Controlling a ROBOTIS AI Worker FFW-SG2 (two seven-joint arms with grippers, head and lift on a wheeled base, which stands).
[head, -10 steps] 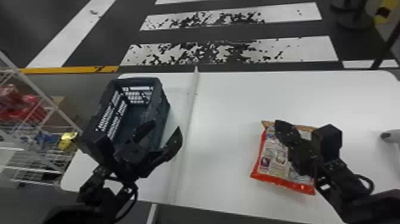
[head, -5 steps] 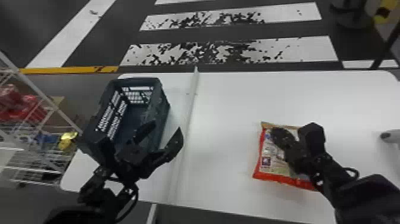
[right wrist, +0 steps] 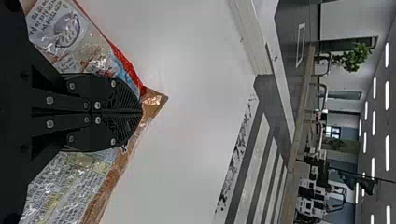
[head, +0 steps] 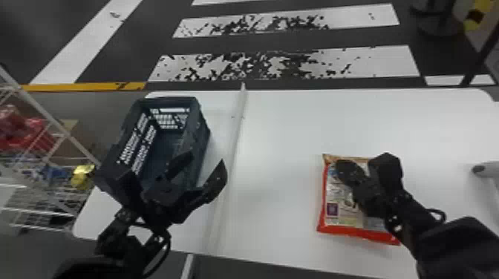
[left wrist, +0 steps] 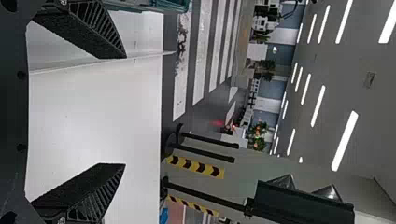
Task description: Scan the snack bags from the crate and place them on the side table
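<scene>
In the head view my right gripper point(head: 337, 165) is over the upper part of the red-edged snack bag point(head: 334, 200), which lies flat on the white side table point(head: 282, 148). From the right wrist, the gripper point(right wrist: 141, 112) has its two fingers together on top of the bag point(right wrist: 70, 186); no part of the bag can be made out between them. My left gripper point(head: 207, 157) stands open at the near right side of the dark crate point(head: 202, 128); in the left wrist view that gripper point(left wrist: 124, 110) has nothing between its spread fingers.
A raised white strip point(head: 237, 122) crosses the table between crate and bag. A wire rack point(head: 48, 130) with colourful packs stands left of the table. A pale device point(head: 486, 169) is at the table's right edge.
My right gripper has shifted left across the bag, and its fingers have come together. The bag has turned slightly and slid a little nearer. The left arm has kept still.
</scene>
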